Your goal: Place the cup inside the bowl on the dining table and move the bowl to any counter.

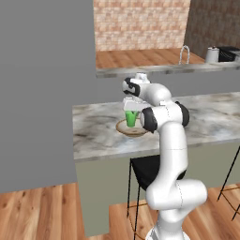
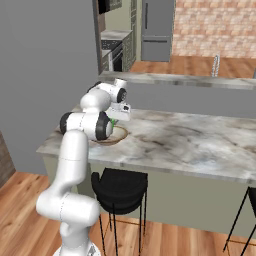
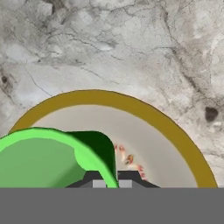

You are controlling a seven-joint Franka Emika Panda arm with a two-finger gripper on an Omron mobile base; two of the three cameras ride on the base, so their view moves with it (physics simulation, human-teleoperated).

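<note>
I see the marble surface point(image 1: 206, 119) of the dining table, and the bowl point(image 1: 125, 127) lies on it near its left end. My pincer point(image 3: 112, 183) is closed on the rim of the green cup point(image 1: 131, 118), which hangs over the beige inside of the bowl
</note>
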